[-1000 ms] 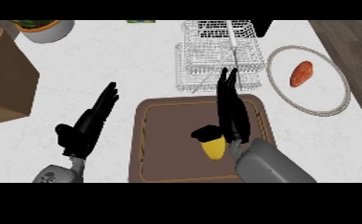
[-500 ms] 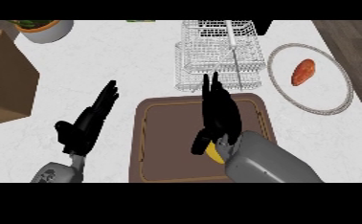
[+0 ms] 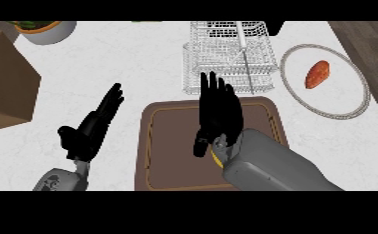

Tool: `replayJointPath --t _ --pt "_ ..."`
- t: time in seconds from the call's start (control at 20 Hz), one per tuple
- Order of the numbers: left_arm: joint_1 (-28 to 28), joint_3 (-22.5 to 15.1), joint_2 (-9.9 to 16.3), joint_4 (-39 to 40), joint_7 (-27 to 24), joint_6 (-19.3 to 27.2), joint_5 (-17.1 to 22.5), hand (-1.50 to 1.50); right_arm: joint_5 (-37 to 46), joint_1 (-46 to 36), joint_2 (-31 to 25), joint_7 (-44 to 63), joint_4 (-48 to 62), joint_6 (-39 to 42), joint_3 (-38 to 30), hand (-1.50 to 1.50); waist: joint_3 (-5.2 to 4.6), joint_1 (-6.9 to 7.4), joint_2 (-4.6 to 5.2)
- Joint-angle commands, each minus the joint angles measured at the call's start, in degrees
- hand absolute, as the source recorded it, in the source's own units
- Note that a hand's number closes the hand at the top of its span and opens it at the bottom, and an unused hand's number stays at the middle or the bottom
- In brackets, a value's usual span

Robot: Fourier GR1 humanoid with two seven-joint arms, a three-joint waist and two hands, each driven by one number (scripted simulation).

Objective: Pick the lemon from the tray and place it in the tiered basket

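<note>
Right hand now directly over the lemon; a second ago set further right over the tray with the fruit exposed below and to its left, half a second ago already over it. Forearm likewise moved to the left, covering the tray's lower right part. Taken to mean the approach is ending and the grasp stage is at hand; lift not yet begun, judging by the fruit still low on the tray.

Fingers of the right hand straight and close together, pointing up the view toward the tiered basket; thumb angled down at the left of the palm. Nothing enclosed. Contact between palm and lemon not determinable from above.

Lemon: only a small yellow sliver visible, tucked under the heel of the hand at the wrist. Shape and lie otherwise hidden. Located in the lower middle of the brown tray, inside its raised rim.

Tiered basket: white wire, just beyond the tray's far edge, unoccupied as far as visible.

Left hand resting on the counter left of the tray, fingers straight and up, as before.

Plate at right, bearing an orange-red item; not involved.
</note>
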Motion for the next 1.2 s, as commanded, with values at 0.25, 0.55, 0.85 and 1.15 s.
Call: replayJointPath --t 0.25,0.55,0.85,1.15 --pt "0.50 0.19 -0.52 1.04 -2.01 -0.67 -0.41 0.00 2.52 4.01 4.66 14.33 4.55 6.62 -2.27 -1.50 0.10 0.08 0.67" --pt "-0.59 1.35 0.33 1.82 -0.95 -1.16 -0.57 0.00 8.87 8.58 6.23 14.36 1.61 7.69 -4.44 -1.50 0.20 0.15 0.67" --pt "-0.62 1.95 0.64 -0.77 0.93 -1.85 0.37 0.00 14.01 16.01 7.77 14.36 0.17 8.21 -6.24 -1.50 0.24 0.53 0.71" --pt "0.27 -0.05 -1.26 -1.37 -0.17 -1.02 -2.24 0.00 16.52 21.70 6.70 12.55 -3.20 9.25 -7.44 -1.50 0.32 1.45 1.06"
